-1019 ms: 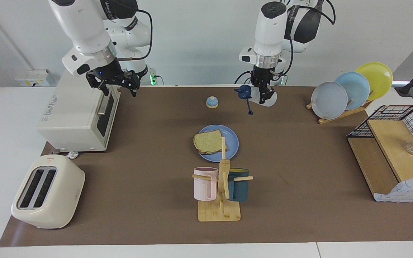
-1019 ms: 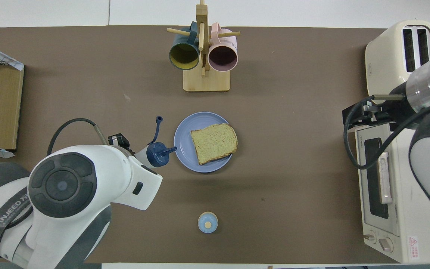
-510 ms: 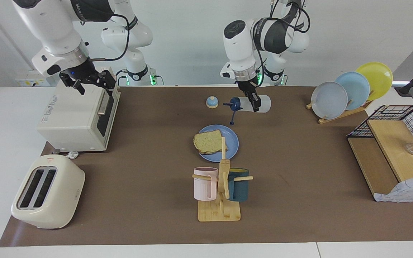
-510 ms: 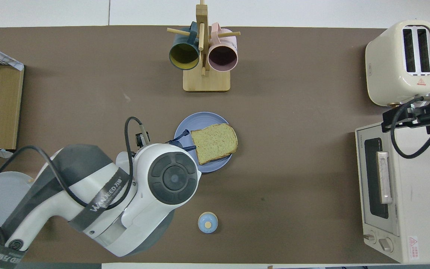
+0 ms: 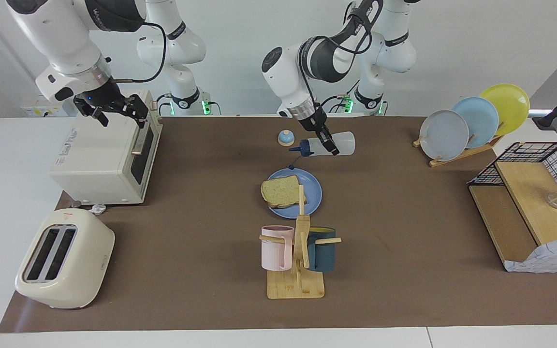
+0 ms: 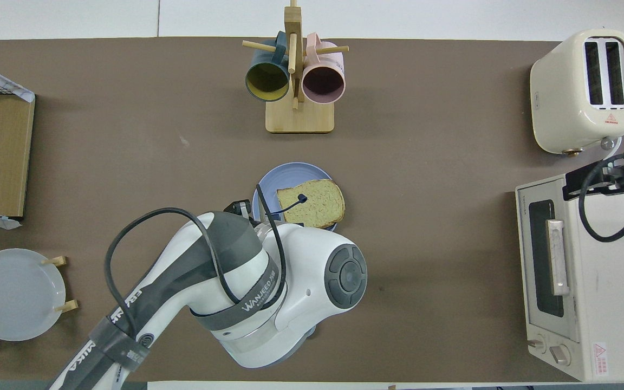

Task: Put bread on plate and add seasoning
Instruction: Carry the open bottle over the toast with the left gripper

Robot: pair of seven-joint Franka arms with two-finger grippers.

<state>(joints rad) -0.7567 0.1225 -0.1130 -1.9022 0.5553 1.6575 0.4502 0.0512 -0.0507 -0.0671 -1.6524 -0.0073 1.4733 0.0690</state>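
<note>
The bread (image 5: 281,191) (image 6: 317,197) lies flat on the blue plate (image 5: 313,195) (image 6: 268,181) in the middle of the table. My left gripper (image 5: 329,145) is shut on the seasoning (image 5: 345,143), a translucent bottle held on its side in the air over the plate's rim on the robots' side. Its navy cap (image 5: 306,149) points toward the right arm's end. The cap's loose tether (image 6: 292,203) dangles over the bread. From overhead the left arm hides the bottle. My right gripper (image 5: 120,115) hangs open and empty over the toaster oven (image 5: 104,154).
A small blue bell (image 5: 285,138) stands beside the held bottle. A wooden mug rack (image 5: 298,256) with two mugs stands just farther out than the plate. A toaster (image 5: 63,258) sits at the right arm's end; a plate rack (image 5: 472,125) and wire shelf (image 5: 525,208) at the left arm's end.
The left arm has swung the bottle toward the plate and tipped it onto its side. The right gripper has drawn back and now hovers over the toaster oven's top.
</note>
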